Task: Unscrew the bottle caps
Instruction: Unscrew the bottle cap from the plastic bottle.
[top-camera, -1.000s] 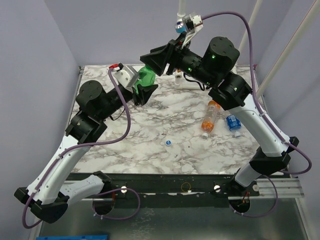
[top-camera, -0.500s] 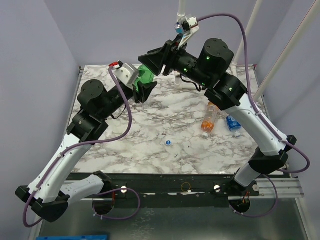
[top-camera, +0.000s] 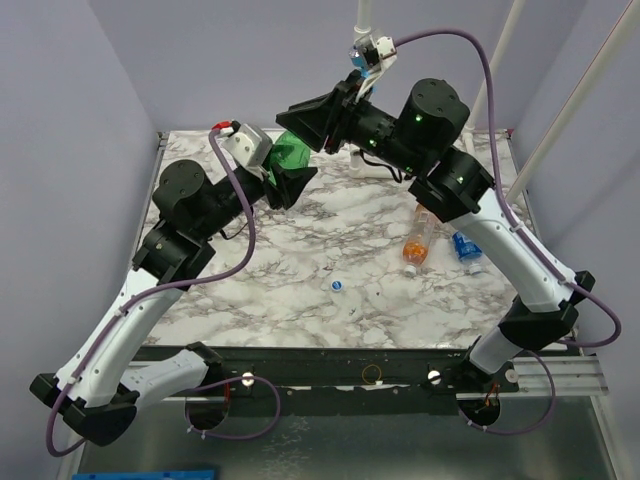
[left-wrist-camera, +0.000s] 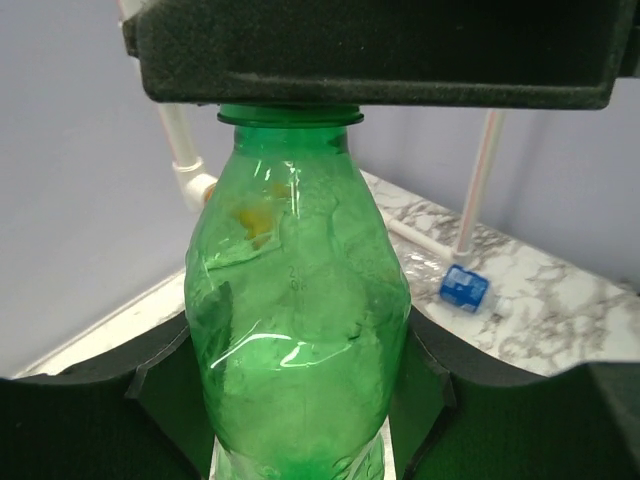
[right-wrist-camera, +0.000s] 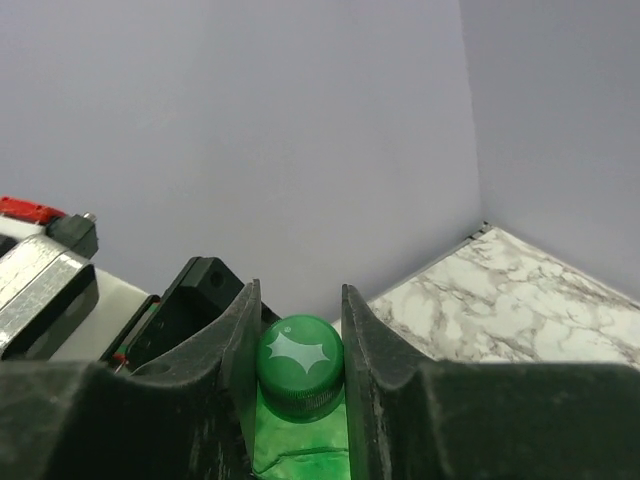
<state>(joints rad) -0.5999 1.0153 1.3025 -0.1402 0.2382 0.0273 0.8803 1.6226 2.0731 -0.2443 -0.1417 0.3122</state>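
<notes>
Right gripper (right-wrist-camera: 299, 330): fingers pressed against both sides of the green cap (right-wrist-camera: 300, 366), at the lower centre of the right wrist view. The pinch looks square across the cap.
Left gripper (left-wrist-camera: 300, 410): clamped round the body of the green bottle (left-wrist-camera: 298, 300), at the bottom of the left wrist view. The bottle is upright, neck up.
Location: the bottle is held off the table (top-camera: 300, 250), at the upper centre of the overhead view, between the two wrists.
Step in hand: judged to be loosening the green cap. The cap sits fully down on the neck and is not yet off.
Rotation: turn your right wrist about the bottle's long axis. Avoid any sideways swing, which would lever the neck out of line.
Counter-hold: the thin green wall looks soft. Squeeze only enough to stop the body turning with the cap.
Slip check: if the fingers skid round the cap, stop and re-pinch lower on its side.
Lift-off: once the thread releases, draw the cap straight up.
Other items: the orange bottle (top-camera: 420, 240), the blue-labelled bottle (top-camera: 466, 246) and a loose cap (top-camera: 338, 286) lie on the table, well apart from the work.
</notes>
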